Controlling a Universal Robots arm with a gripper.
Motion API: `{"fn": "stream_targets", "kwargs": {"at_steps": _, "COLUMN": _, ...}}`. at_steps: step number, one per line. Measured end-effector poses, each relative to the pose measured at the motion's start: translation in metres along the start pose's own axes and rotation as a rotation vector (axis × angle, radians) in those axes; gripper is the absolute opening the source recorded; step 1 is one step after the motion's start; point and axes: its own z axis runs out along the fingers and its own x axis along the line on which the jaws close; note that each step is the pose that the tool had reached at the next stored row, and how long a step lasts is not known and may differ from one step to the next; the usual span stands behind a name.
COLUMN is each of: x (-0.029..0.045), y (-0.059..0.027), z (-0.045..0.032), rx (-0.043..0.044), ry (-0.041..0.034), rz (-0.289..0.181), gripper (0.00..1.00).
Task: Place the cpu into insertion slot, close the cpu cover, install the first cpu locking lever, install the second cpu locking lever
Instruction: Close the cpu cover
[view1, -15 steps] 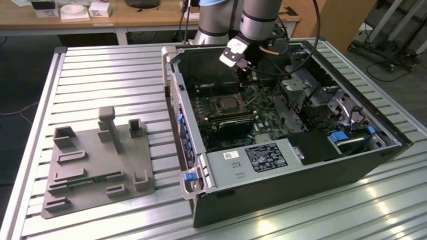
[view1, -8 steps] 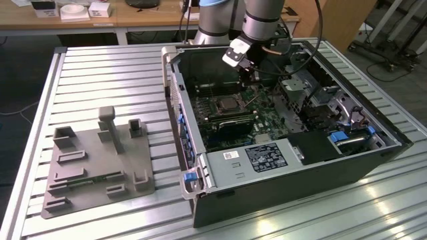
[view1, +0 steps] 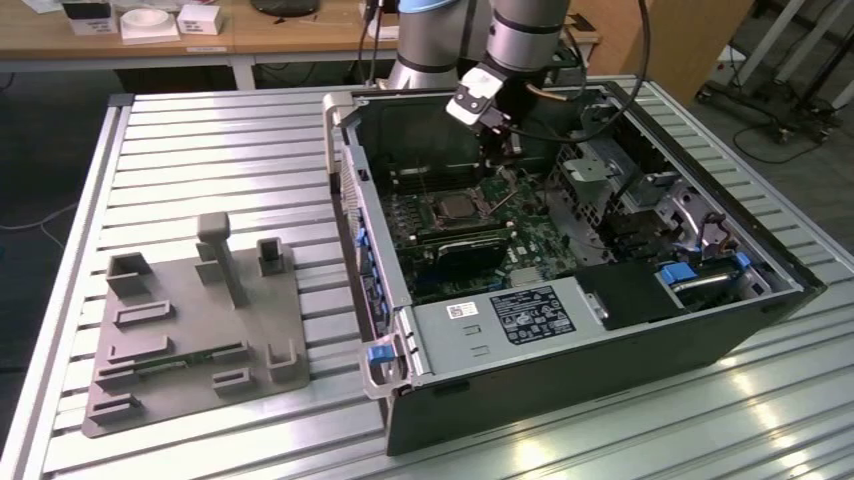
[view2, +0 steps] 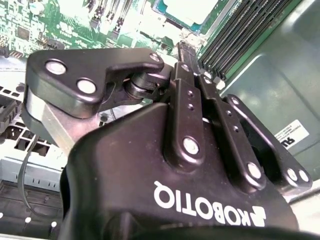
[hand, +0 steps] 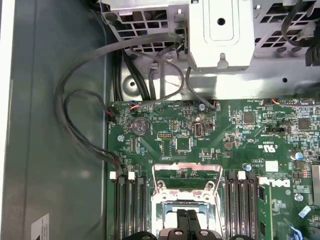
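Hovers just over the insertion slot (hand: 170, 207), jaws pinched together, holding nothing visible. The cpu (view2: 187, 10) looks seated, so best to press the cpu cover (hand: 187, 167) down squarely.

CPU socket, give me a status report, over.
Tool shut, tips over insertion slot. Cpu looks seated, cpu cover looks raised. Nothing seen in the way.

Robotics lab: slatted aluminium bench (view1: 200, 150), opened computer case (view1: 561, 400), grey fixture tray (view1: 180, 335).
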Motion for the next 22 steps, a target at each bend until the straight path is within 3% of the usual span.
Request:
{"fn": "stream_targets", "kwargs": {"at_steps": 7, "x": 0.0003, "y": 0.0133, "z": 0.0007, "rx": 0.0001, "ry": -0.0002, "rz": 0.0, "gripper": 0.11}}
{"fn": "stream_targets", "kwargs": {"at_steps": 11, "x": 0.0004, "y": 0.0141, "z": -0.0013, "rx": 0.0001, "ry": -0.0002, "rz": 0.0, "gripper": 0.11}}
{"fn": "stream_targets", "kwargs": {"at_steps": 17, "x": 0.0007, "y": 0.0144, "z": -0.0112, "rx": -0.0002, "ry": -0.0001, "rz": 0.0, "gripper": 0.11}}
{"fn": "stream_targets", "kwargs": {"at_steps": 22, "x": 0.0007, "y": 0.0145, "z": -0.0124, "rx": -0.0002, "ry": -0.0001, "rz": 0.0, "gripper": 0.11}}
